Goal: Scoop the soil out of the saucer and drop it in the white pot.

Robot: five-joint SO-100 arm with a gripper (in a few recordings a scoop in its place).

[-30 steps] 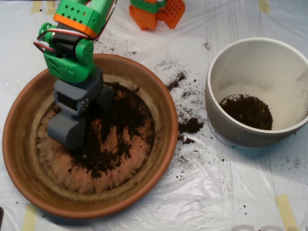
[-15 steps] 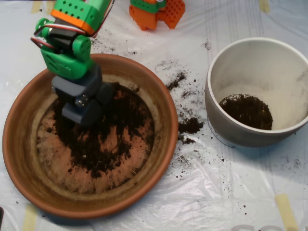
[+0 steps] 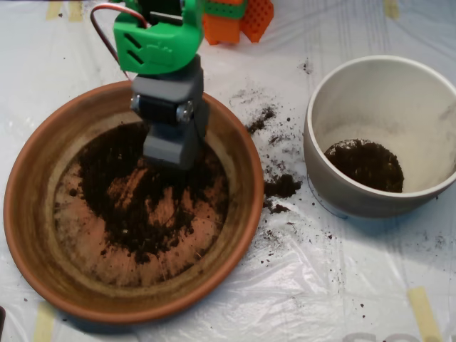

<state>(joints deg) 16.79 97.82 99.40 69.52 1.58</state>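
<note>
My pincer (image 3: 171, 149) hangs over the upper middle of the saucer (image 3: 28, 235), its grey shells drawn together as far as I can see, though what they hold is hidden from me. Most of the soil (image 3: 142, 206) lies just below and to the left of my pincer, spread thin with bare clay showing through. Well off to the right stands the pot (image 3: 377, 85), with only a small dark heap at its bottom. Crumbs (image 3: 281, 187) lie on the counter (image 3: 342, 285) between. I judge the job far from done.

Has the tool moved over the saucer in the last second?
Yes. The tool has swung rightward and up the picture, from the saucer's left side to its upper middle, nearer the white pot.
</note>
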